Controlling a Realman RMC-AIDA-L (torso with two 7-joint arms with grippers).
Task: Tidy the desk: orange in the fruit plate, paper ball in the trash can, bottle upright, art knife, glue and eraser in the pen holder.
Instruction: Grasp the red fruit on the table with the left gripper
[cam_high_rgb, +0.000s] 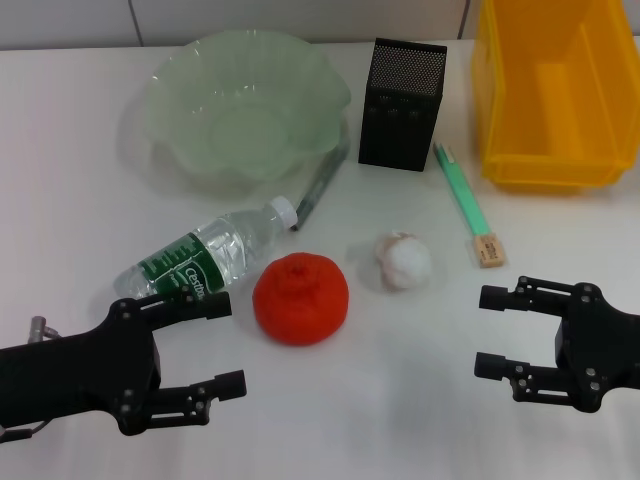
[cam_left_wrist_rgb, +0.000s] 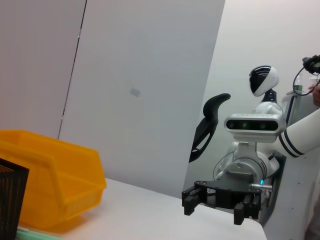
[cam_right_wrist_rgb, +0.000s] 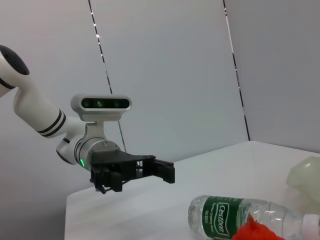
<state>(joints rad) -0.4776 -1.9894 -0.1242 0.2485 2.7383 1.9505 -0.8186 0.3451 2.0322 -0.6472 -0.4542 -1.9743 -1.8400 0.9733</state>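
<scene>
orange (cam_high_rgb: 301, 299) is lying on the desk (cam_high_rgb: 330, 420) between the fallen bottle (cam_high_rgb: 205, 258) and the paper ball (cam_high_rgb: 404, 260), well short of the plate (cam_high_rgb: 245, 105); you are looking at something firm, round and likely to roll, so be gripping across its widest part; left claw (cam_high_rgb: 213, 345) and right claw (cam_high_rgb: 498, 332) are both hovering released, nothing held.

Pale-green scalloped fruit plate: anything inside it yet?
Nothing shows inside the translucent pale-green fruit plate. The red-orange fruit sits on the white table nearer the robot. The table under the plate is bare.
</scene>
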